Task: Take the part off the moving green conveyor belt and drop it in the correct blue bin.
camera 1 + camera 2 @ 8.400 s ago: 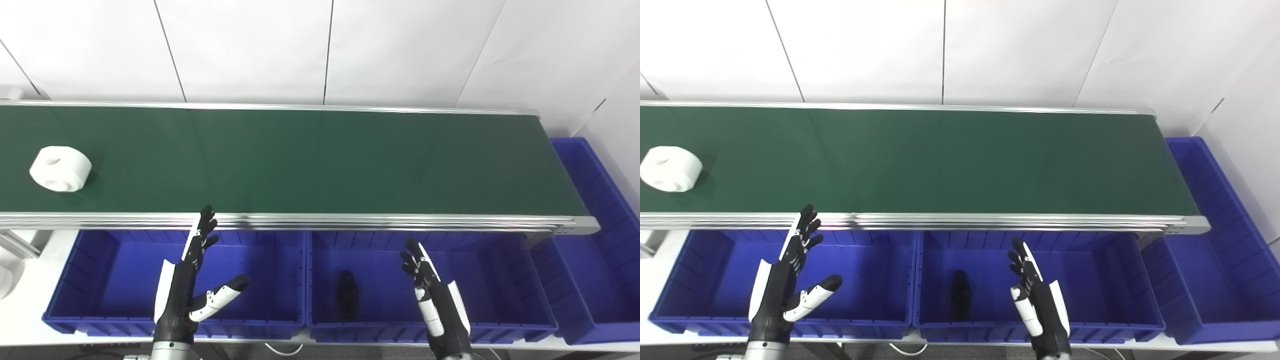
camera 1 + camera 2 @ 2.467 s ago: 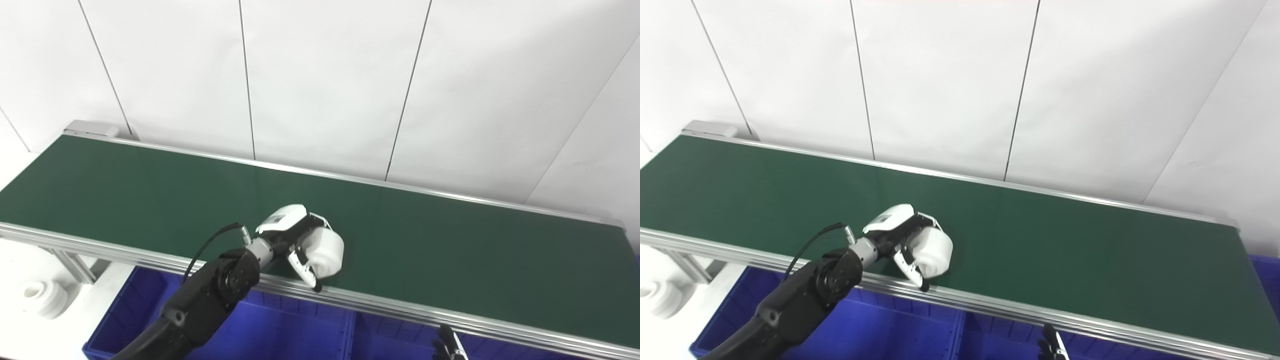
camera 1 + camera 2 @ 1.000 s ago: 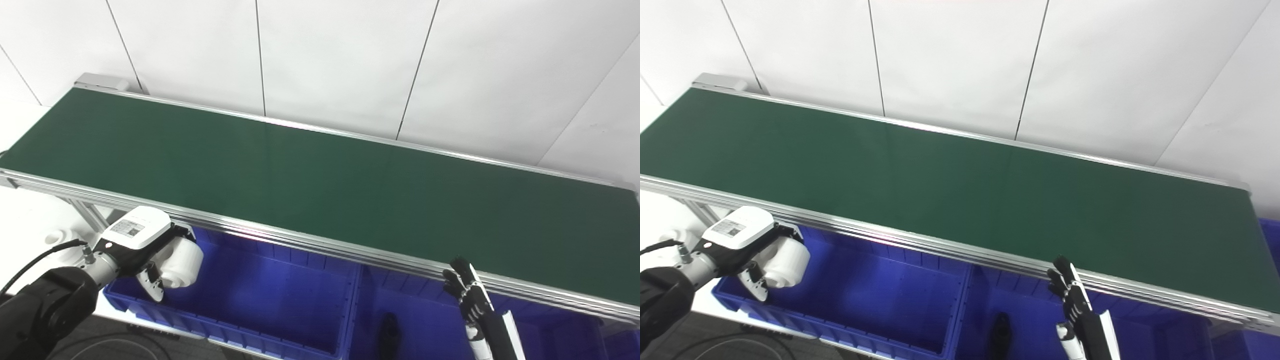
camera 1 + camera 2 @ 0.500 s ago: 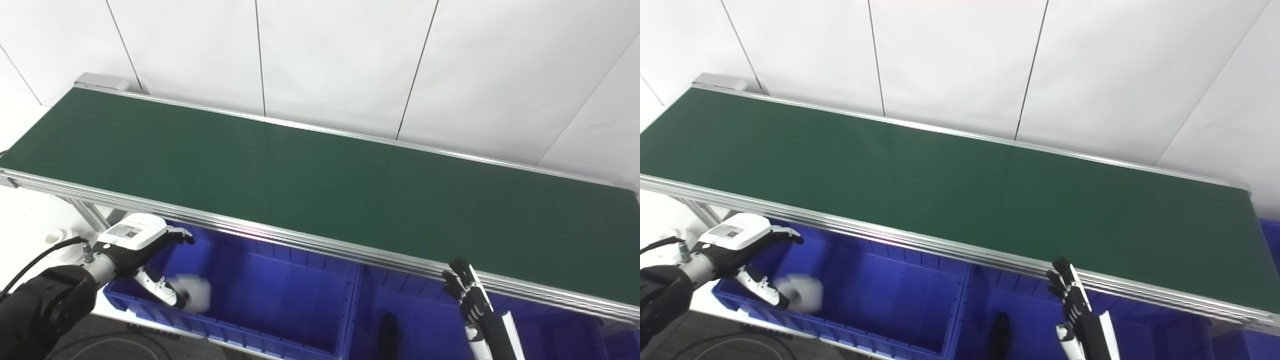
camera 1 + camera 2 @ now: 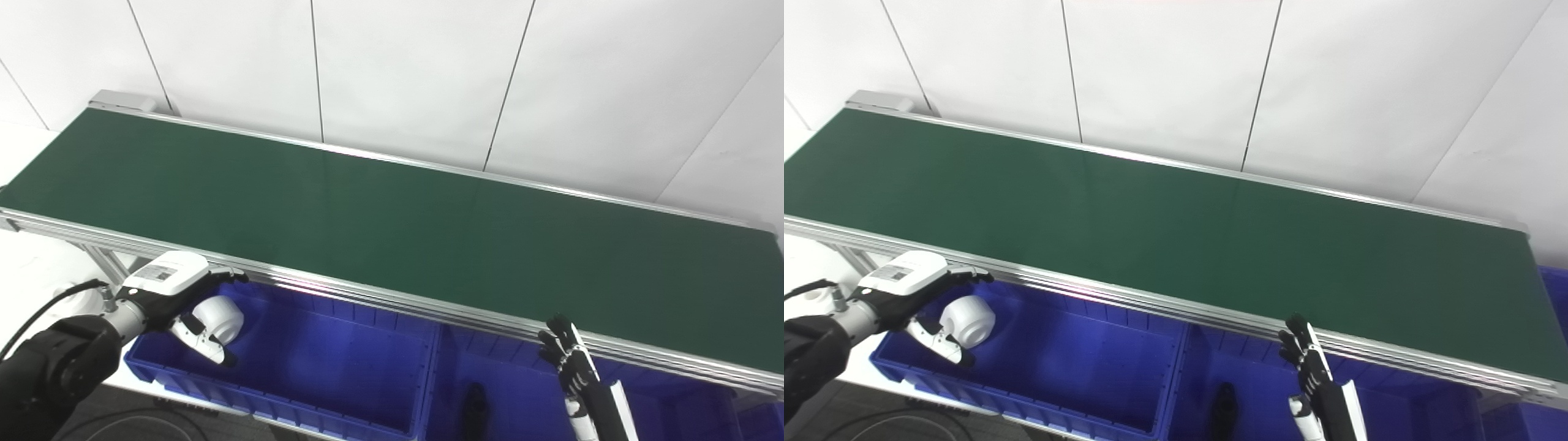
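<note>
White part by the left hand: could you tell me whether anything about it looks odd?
Nothing stands out. The white part is within the left blue bin, beside the open left hand; I cannot tell whether it rests on the bin floor yet.

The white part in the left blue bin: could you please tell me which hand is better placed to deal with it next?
Left. The left hand is open over the left bin, right beside the white part. The right hand waits over the next bin, far from it.
</note>
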You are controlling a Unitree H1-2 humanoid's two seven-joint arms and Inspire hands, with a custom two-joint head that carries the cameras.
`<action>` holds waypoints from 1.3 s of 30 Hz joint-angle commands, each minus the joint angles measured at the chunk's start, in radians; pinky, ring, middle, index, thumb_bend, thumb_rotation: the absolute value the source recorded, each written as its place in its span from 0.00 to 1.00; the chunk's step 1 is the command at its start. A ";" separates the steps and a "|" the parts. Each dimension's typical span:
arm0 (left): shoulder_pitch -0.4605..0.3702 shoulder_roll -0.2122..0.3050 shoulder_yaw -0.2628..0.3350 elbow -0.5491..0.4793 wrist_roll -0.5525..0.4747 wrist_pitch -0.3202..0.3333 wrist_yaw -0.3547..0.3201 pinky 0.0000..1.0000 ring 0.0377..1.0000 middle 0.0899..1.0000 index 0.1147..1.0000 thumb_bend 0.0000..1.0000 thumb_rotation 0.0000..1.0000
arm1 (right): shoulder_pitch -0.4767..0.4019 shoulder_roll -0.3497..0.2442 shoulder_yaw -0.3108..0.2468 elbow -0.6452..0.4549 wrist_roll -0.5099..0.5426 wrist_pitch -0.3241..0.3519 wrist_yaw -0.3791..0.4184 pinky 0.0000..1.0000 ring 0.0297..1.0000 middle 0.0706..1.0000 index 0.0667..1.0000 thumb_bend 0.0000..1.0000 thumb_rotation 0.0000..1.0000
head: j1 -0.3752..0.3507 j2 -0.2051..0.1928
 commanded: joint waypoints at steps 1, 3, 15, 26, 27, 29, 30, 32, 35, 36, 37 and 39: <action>-0.013 -0.057 0.030 -0.098 -0.142 -0.032 0.051 0.64 0.74 0.75 0.76 0.93 0.54 | -0.008 0.013 0.005 -0.048 -0.009 0.017 -0.004 0.86 0.92 0.96 0.98 0.84 0.95 | -0.033 0.005; -0.018 -0.126 0.046 -0.135 -0.261 -0.037 0.071 0.66 0.74 0.75 0.75 0.92 0.56 | -0.006 0.019 0.009 -0.056 -0.021 0.025 -0.010 0.86 0.91 0.95 0.97 0.85 0.95 | -0.076 0.010; 0.003 -0.510 -0.021 -0.245 -0.438 -0.006 0.171 0.75 0.84 0.88 0.87 0.81 0.64 | 0.001 0.087 0.042 -0.096 -0.070 0.097 -0.033 0.92 0.96 0.98 0.97 0.83 0.94 | -0.255 0.032; 0.033 -0.561 -0.095 -0.025 -0.401 -0.149 0.196 0.79 0.87 0.90 0.89 0.85 0.62 | 0.019 0.104 0.045 -0.085 -0.098 0.096 -0.065 0.95 0.96 0.98 0.96 0.84 0.93 | -0.354 -0.006; 0.030 -0.560 -0.100 -0.015 -0.399 -0.157 0.196 0.79 0.87 0.90 0.89 0.83 0.62 | 0.023 0.104 0.044 -0.085 -0.100 0.095 -0.067 0.95 0.97 0.98 0.96 0.83 0.93 | -0.359 -0.012; 0.023 -0.561 -0.110 0.001 -0.401 -0.175 0.198 0.79 0.87 0.90 0.88 0.82 0.61 | 0.029 0.101 0.044 -0.082 -0.105 0.091 -0.071 0.96 0.97 0.98 0.96 0.83 0.94 | -0.364 -0.021; 0.020 -0.563 -0.114 0.008 -0.404 -0.183 0.200 0.79 0.87 0.90 0.88 0.81 0.60 | 0.032 0.100 0.044 -0.081 -0.109 0.089 -0.072 0.96 0.97 0.98 0.96 0.83 0.94 | -0.364 -0.023; 0.018 -0.565 -0.119 0.020 -0.405 -0.198 0.203 0.79 0.87 0.89 0.88 0.80 0.59 | 0.036 0.097 0.045 -0.077 -0.116 0.083 -0.076 0.96 0.97 0.99 0.96 0.83 0.94 | -0.363 -0.033; 0.025 -0.569 -0.128 0.025 -0.409 -0.207 0.202 0.80 0.88 0.89 0.88 0.79 0.57 | 0.042 0.096 0.047 -0.069 -0.127 0.077 -0.083 0.95 0.97 0.99 0.96 0.83 0.95 | -0.361 -0.057; 0.028 -0.571 -0.131 0.026 -0.408 -0.213 0.203 0.81 0.88 0.89 0.88 0.80 0.56 | 0.044 0.096 0.047 -0.067 -0.128 0.076 -0.084 0.95 0.96 0.98 0.96 0.84 0.94 | -0.361 -0.058; 0.031 -0.573 -0.132 0.032 -0.407 -0.225 0.207 0.81 0.88 0.89 0.88 0.80 0.56 | 0.045 0.097 0.047 -0.063 -0.127 0.075 -0.085 0.95 0.96 0.98 0.96 0.84 0.94 | -0.362 -0.068; 0.034 -0.574 -0.134 0.044 -0.405 -0.248 0.215 0.81 0.87 0.88 0.87 0.80 0.56 | 0.045 0.098 0.047 -0.053 -0.123 0.073 -0.085 0.96 0.97 0.98 0.96 0.85 0.93 | -0.361 -0.075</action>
